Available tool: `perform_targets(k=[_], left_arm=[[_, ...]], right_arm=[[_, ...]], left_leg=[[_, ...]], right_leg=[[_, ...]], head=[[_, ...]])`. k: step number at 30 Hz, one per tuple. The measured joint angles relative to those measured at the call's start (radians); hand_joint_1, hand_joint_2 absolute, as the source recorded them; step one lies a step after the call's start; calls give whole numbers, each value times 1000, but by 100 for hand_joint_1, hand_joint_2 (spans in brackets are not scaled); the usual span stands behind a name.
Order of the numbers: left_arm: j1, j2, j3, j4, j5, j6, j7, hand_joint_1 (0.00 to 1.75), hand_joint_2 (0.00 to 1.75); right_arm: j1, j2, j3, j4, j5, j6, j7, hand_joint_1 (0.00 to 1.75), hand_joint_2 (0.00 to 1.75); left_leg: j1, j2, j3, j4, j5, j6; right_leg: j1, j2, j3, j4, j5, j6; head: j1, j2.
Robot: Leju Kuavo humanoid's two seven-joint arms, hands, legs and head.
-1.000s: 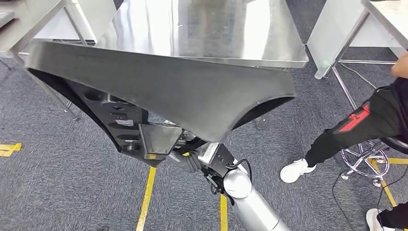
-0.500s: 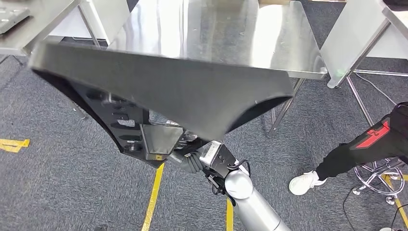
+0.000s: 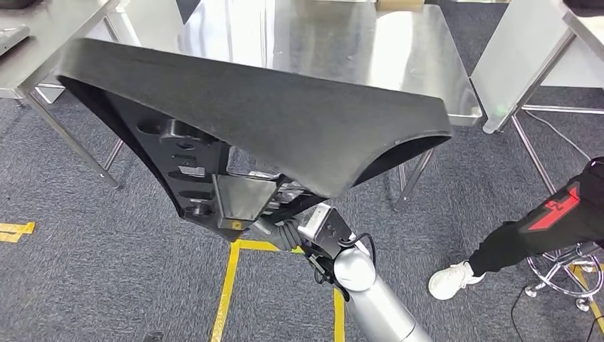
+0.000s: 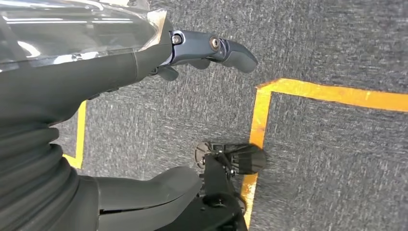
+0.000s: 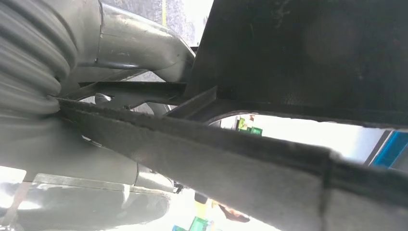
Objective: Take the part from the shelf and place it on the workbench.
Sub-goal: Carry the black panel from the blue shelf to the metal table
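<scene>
A large black moulded part point(image 3: 285, 121) with a wide curved face and a bracketed underside fills the middle of the head view. My right hand point(image 3: 288, 234) grips it at its lower end and holds it up in front of me. The right wrist view shows the part point(image 5: 308, 53) close up, with my right hand point(image 5: 120, 43) clamped on its edge. Beyond the part stands the steel workbench point(image 3: 399, 50), its top bare and shiny. My left hand point(image 4: 72, 96) hangs over the carpet, its fingers point(image 4: 211, 48) apart and holding nothing.
A second steel table point(image 3: 43, 28) stands at the left and a white-panelled table point(image 3: 520, 50) at the right. A person's leg in black trousers with a white shoe point(image 3: 452, 279) is at the right by a chrome stool point(image 3: 563, 274). Yellow tape point(image 3: 228, 285) marks the carpet.
The whole view has shifted: the workbench sits lower and fuller in the picture and the person's leg lies further right. The part stays in my right hand, a little higher.
</scene>
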Motion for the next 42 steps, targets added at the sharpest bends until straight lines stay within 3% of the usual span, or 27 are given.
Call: perform_targets(k=[3,5,9,10,11,13,14,16,18,20,21,23,25,26,27,28,30,34,36,39,40,41,42], left_arm=[[0,-1,0,0,0,0,0,0,175],[0,-1,1,0,0,1,0,0,175],[-2,-1,2,0,5,2,0,0,175],[-1,-2,2,0,6,2,-1,0,175],[0,-2,2,0,6,2,-2,0,175],[1,-4,2,0,7,2,-4,0,175],[1,-4,2,0,7,2,-4,0,175],[1,-4,3,0,9,2,-6,0,175],[3,-5,3,0,10,3,-8,0,175],[3,-5,3,0,10,5,-10,0,175],[2,-5,3,0,10,6,-11,0,175],[3,-6,2,0,10,6,-12,0,175],[7,-6,2,0,10,7,-12,0,175],[8,-6,2,0,10,7,-12,0,175],[9,-6,2,0,10,7,-12,0,175],[9,-5,2,0,10,7,-12,0,175],[9,-4,2,0,10,7,-12,0,175],[10,-4,3,0,9,7,-12,0,175],[9,-4,3,0,7,7,-12,0,175],[8,-2,4,0,7,6,-12,0,175],[9,-2,4,0,7,5,-12,0,175],[9,-2,4,0,6,5,-12,0,175],[10,-2,4,0,6,5,-12,0,175]], right_arm=[[-2,3,-3,0,0,0,3,175,175],[-7,3,-4,0,0,0,4,175,175],[-11,0,-4,4,0,0,5,175,175],[-10,-1,-4,6,0,0,5,175,175],[-10,-2,-4,7,0,1,5,175,175],[-11,-2,-4,9,0,2,5,175,175],[-11,-2,-3,9,0,2,5,175,175],[-14,-2,-3,11,0,4,5,175,175],[-17,0,-3,12,0,4,5,175,175],[-21,4,-4,11,-1,4,5,175,175],[-22,6,-4,11,-1,4,5,175,175],[-23,9,-4,12,-1,4,4,175,175],[-20,10,-4,14,0,4,4,175,175],[-19,10,-4,15,0,4,4,175,175],[-19,10,-4,16,0,4,4,175,175],[-19,10,-4,16,0,4,4,175,175],[-21,12,-4,17,0,4,4,175,175],[-23,13,-3,17,0,4,4,175,175],[-27,12,-3,17,0,4,4,175,175],[-24,6,-3,19,0,4,3,175,175],[-22,4,-3,19,0,4,3,175,175],[-20,2,-2,20,0,4,3,175,175],[-20,1,-2,20,0,4,3,175,175]], left_leg=[[-5,-3,20,-20,1,21],[-1,-5,41,-29,-1,33],[-2,-12,66,-34,-21,45],[-2,-15,73,-34,-28,45],[-3,-17,83,-34,-36,44],[-4,-22,106,-34,-54,40],[-5,-23,116,-33,-63,37],[-7,-24,126,-30,-77,26],[-7,-23,131,-23,-83,15],[-5,-20,124,9,-94,6],[-3,-17,102,49,-106,1],[2,-12,25,169,-147,-10],[5,-9,-45,242,-170,-18],[6,-8,-55,228,-154,-18],[6,-7,-48,180,-115,-17],[6,-5,-29,111,-62,-14],[0,-3,3,10,-3,-3],[-9,-2,28,-25,7,29],[-5,-2,48,-36,5,40],[-4,-6,68,-41,-12,50],[-4,-9,75,-41,-20,50],[-4,-11,84,-41,-27,50],[-4,-13,96,-41,-36,48]], right_leg=[[4,-2,6,5,-5,21],[3,-2,-13,55,-10,27],[2,-2,-171,280,-75,23],[2,-2,-193,289,-81,26],[2,-2,-198,262,-66,32],[3,-2,-166,130,16,48],[4,-2,-149,69,54,47],[10,-2,-126,9,94,28],[11,-1,-111,5,93,3],[4,1,-92,1,88,-11],[1,1,-81,0,83,-17],[1,1,-68,0,70,-26],[2,3,-54,0,55,-25],[2,5,-44,0,46,-23],[1,5,-31,0,37,-21],[1,6,-19,-1,27,-18],[4,5,0,-3,10,-9],[8,5,7,4,3,17],[7,4,-34,79,3,23],[5,4,-169,267,-47,19],[5,4,-200,293,-64,19],[4,4,-214,287,-66,22],[4,4,-211,246,-45,30]], head=[[-1,0],[2,0],[5,0],[5,0],[5,0],[5,0],[4,0],[5,0],[5,0],[4,0],[2,0],[-1,0],[0,0],[0,0],[0,0],[0,0],[0,0],[0,0],[2,0],[5,0],[5,0],[5,0],[5,0]])
